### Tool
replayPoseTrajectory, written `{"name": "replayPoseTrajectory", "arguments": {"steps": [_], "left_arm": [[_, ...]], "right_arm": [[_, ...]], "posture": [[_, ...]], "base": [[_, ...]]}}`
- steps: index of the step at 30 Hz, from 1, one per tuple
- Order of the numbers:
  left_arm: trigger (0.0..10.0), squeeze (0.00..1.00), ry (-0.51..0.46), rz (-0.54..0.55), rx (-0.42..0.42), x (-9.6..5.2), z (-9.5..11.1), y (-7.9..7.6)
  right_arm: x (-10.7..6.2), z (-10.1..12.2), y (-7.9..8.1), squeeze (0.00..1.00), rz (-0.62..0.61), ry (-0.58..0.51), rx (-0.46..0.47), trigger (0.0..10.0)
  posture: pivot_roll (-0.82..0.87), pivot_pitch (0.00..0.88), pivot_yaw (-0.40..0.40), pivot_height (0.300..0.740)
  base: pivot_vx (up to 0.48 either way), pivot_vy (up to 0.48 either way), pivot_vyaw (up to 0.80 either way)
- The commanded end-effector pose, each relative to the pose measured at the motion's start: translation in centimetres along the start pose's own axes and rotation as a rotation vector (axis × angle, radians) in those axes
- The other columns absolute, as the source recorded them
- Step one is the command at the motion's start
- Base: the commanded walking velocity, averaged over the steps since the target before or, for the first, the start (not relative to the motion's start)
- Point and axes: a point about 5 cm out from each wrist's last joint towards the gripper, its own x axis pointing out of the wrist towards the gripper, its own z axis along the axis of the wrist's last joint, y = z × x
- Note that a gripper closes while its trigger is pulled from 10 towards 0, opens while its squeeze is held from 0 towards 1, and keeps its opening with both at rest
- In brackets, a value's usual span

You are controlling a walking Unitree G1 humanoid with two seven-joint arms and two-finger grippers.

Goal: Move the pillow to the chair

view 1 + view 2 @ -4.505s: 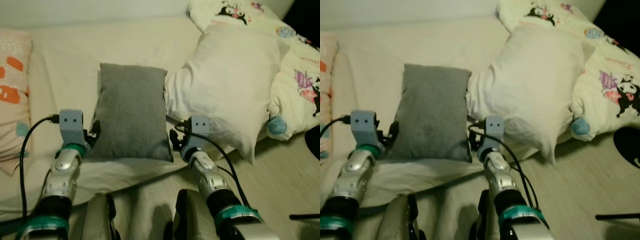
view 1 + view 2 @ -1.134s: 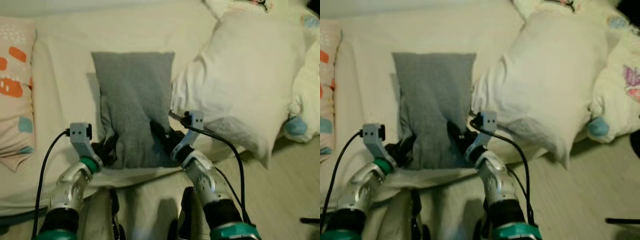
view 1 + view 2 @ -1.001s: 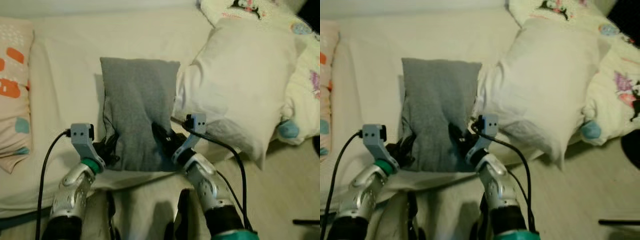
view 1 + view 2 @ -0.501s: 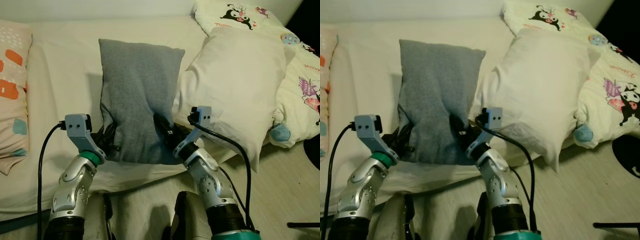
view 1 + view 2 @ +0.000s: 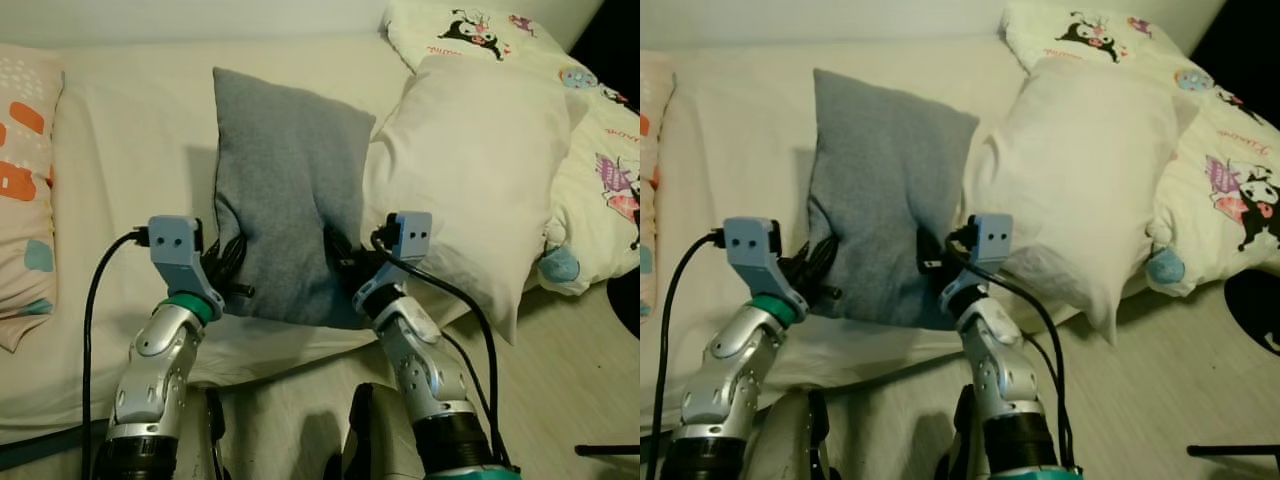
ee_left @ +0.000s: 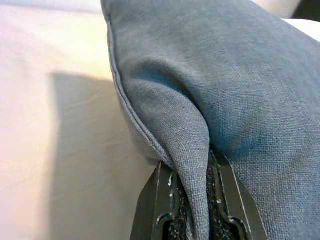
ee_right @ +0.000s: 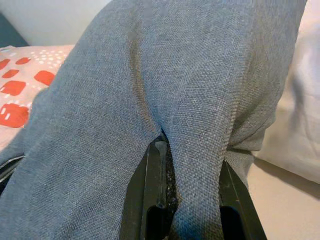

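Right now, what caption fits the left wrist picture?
Left gripper pinching a fold of the grey pillow above the cream bed sheet.

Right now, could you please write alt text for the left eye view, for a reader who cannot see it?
Two silver robot arms pinch a grey fabric pillow by its left and right sides, the left gripper and right gripper each shut on a fold. It stands tilted on a cream bed, beside a large white pillow.

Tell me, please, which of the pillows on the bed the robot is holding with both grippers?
The grey pillow in the middle: the left gripper and right gripper each pinch a fold of it. The white pillow beside it and the orange-patterned one lie untouched.
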Motion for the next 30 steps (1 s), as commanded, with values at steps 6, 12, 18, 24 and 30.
{"name": "replayPoseTrajectory", "arguments": {"steps": [6,12,18,24,30], "left_arm": [[10.0,0.00,-0.057,-0.046,0.006,0.7,1.6,-1.7],[10.0,0.00,-0.075,-0.022,0.030,1.1,2.4,-1.5],[10.0,0.00,-0.073,-0.016,0.051,1.2,2.9,-1.4],[10.0,0.00,-0.071,0.004,0.068,1.3,3.2,-1.1],[10.0,0.00,-0.069,0.008,0.070,1.1,3.2,-1.2]], "right_arm": [[0.2,-0.7,1.3,0.00,0.030,0.009,0.029,10.0],[0.2,-1.0,1.2,0.00,0.006,0.013,0.028,10.0],[0.3,-1.3,1.2,0.00,-0.008,0.015,0.033,10.0],[0.4,-1.6,1.4,0.00,-0.007,0.021,0.043,10.0],[0.3,-1.8,1.5,0.00,-0.004,0.029,0.046,10.0]], "posture": [[0.09,0.020,-0.040,0.575],[0.10,0.018,-0.031,0.595],[0.13,0.018,-0.028,0.610],[0.14,0.019,-0.029,0.625],[0.14,0.020,-0.032,0.640]], "base": [[0.000,0.000,0.00],[0.000,0.000,0.00],[0.000,0.000,0.00],[0.000,0.000,0.00],[0.000,0.000,0.00]]}}
